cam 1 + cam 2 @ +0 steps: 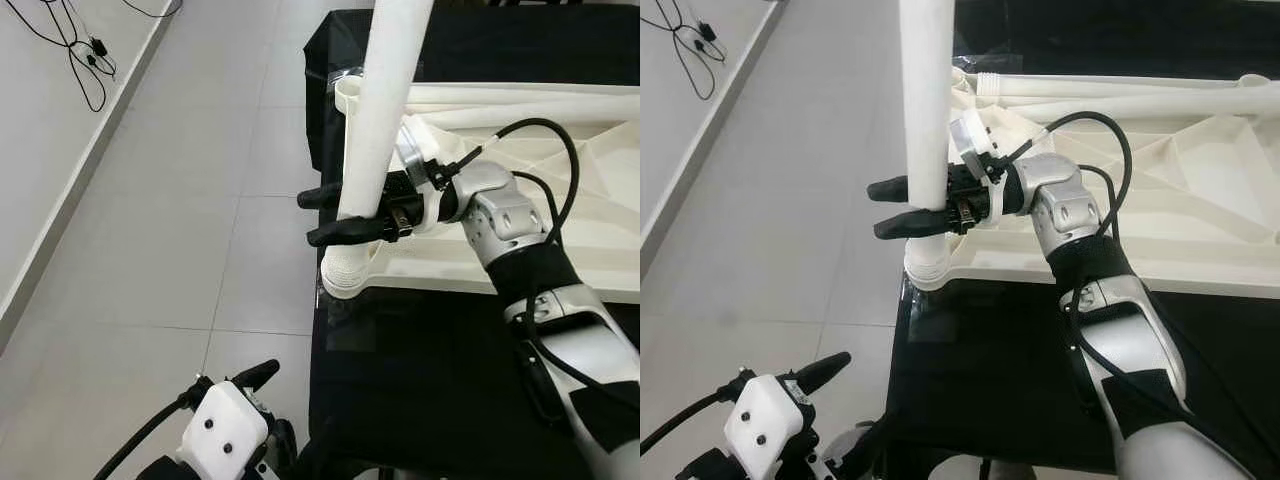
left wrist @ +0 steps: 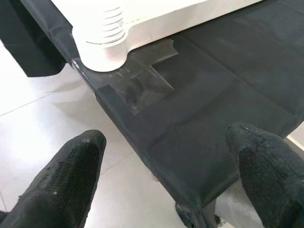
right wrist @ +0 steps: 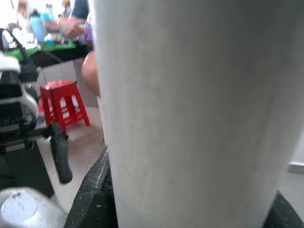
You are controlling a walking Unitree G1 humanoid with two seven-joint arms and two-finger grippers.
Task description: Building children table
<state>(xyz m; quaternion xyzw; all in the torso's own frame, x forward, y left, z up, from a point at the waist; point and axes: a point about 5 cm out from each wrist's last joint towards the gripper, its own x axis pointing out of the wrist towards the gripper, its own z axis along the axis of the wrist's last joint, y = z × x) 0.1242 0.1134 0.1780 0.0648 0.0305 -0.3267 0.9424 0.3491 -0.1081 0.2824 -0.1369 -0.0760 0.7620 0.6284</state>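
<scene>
From the left eye view we see the white tabletop lying upside down on a black-covered work surface, its near corner socket sitting right at the left edge of that surface. Left of the edge the grey tiled floor lies open as far as the wall, where black cables trail. A white table leg stands nearly upright in the corner socket, tilted slightly. Our right gripper reaches in from the right, its two black fingers closed on either side of the leg just above the socket. Our left gripper is held over the floor, beside the surface's edge.

In the right eye view the same leg rises out of the picture, with the right gripper clamped round it and the second corner socket further along the same edge.

The left wrist view looks between the left gripper's fingers, spread wide and holding nothing, toward the ribbed corner socket and a taped patch on the black cover.

In the right wrist view the leg presses close between the fingers; behind it stand a red stool and a person at a green table.
</scene>
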